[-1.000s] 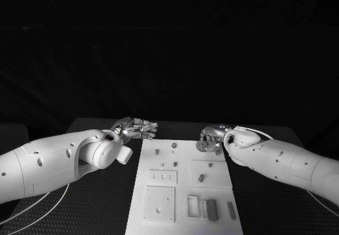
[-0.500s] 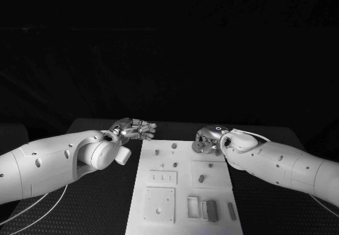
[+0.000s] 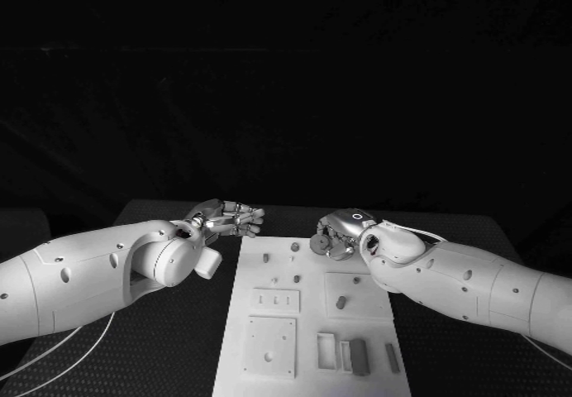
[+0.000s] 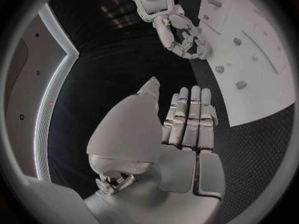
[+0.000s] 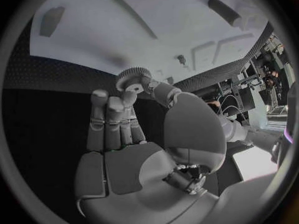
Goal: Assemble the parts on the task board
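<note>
right hand [image 5: 127, 129]: I've got the small gear [image 5: 132, 78] pinched at my fingertips, above the task board [image 3: 312, 331] | left hand [image 4: 187, 129]: fingers together, empty | handling: looks small, stiff, light; toothed rim should bite, so grip the rim, keeping the bore clear

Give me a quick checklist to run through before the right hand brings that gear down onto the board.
1. Gear held: ok. The right hand pinches the gear between thumb and fingertips.
2. Gear over the task board: ok. In the head view it hangs above the board's far end.
3. Gear lined up with a seat: cannot tell. Several small pegs stand nearby; which one it suits is unclear.
4. Left hand out of the way: ok. It sits off the board's far left corner, holding nothing.
5. Gear level: cannot tell. It looks tilted in the fingers.
</note>
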